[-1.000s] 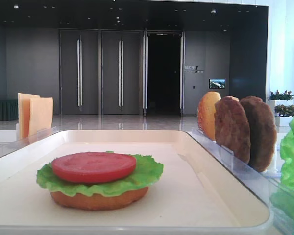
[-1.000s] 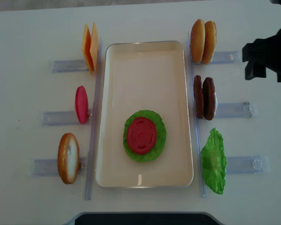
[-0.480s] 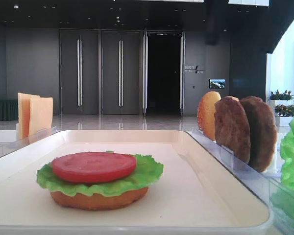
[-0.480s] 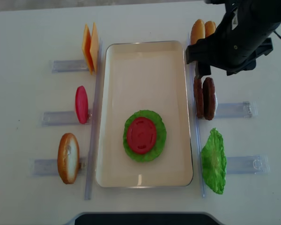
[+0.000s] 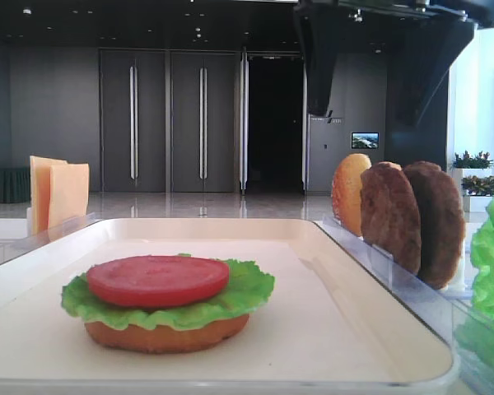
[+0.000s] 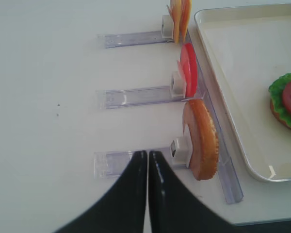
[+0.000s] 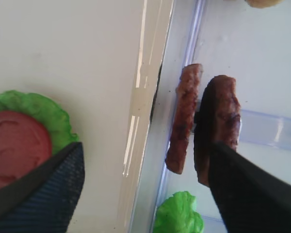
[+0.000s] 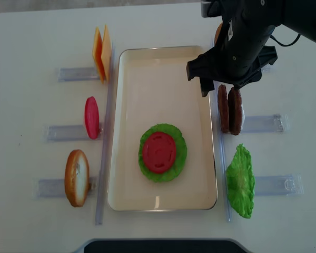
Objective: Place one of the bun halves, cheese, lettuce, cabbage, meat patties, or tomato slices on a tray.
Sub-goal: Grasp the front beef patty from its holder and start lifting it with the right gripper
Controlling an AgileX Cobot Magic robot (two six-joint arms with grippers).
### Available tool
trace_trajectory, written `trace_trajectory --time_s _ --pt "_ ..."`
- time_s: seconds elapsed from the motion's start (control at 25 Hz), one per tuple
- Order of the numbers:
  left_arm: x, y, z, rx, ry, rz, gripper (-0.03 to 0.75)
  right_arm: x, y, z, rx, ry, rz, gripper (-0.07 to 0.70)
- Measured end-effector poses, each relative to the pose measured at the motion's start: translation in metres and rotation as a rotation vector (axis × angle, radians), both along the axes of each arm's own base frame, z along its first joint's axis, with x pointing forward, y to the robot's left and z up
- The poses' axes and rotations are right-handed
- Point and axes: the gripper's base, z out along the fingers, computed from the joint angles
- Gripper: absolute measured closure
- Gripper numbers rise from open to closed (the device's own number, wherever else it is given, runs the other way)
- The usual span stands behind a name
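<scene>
On the cream tray [image 8: 163, 79] sits a stack of bun half, lettuce leaf and tomato slice [image 8: 159, 152]. Two brown meat patties [image 8: 229, 109] stand on edge in a clear rack just right of the tray. My right gripper [image 8: 221, 87] hangs open above their far end; in the right wrist view its fingers [image 7: 247, 194] straddle the tray rim and the patties [image 7: 184, 116], holding nothing. In the high exterior view the gripper [image 5: 370, 82] is above the patties [image 5: 412, 218]. My left gripper [image 6: 148, 162] is shut and empty beside a bun half [image 6: 201, 141].
Left racks hold cheese slices [image 8: 101, 52], a tomato slice [image 8: 91, 117] and a bun half [image 8: 77, 177]. A loose lettuce leaf [image 8: 240, 182] stands in the near right rack. The right arm covers most of the far right bun halves [image 5: 350, 191].
The right arm has swung in from the right edge of the table to a spot over the meat patties, its gripper staying open. Food and left gripper have not moved.
</scene>
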Motion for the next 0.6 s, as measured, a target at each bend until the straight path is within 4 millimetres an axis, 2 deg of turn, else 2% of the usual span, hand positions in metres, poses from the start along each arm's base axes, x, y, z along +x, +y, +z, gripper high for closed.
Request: trace_trajectory --time_s 0.24,0.6 --pt "0.0 0.0 0.0 0.0 0.0 0.0 0.715 0.004 0.002 -0.016 -0.039 0.055 0.001 0.097" --pt "0.0 0.0 0.0 0.0 0.0 0.0 0.715 0.005 0.004 -0.017 -0.032 0.044 0.006 0.097"
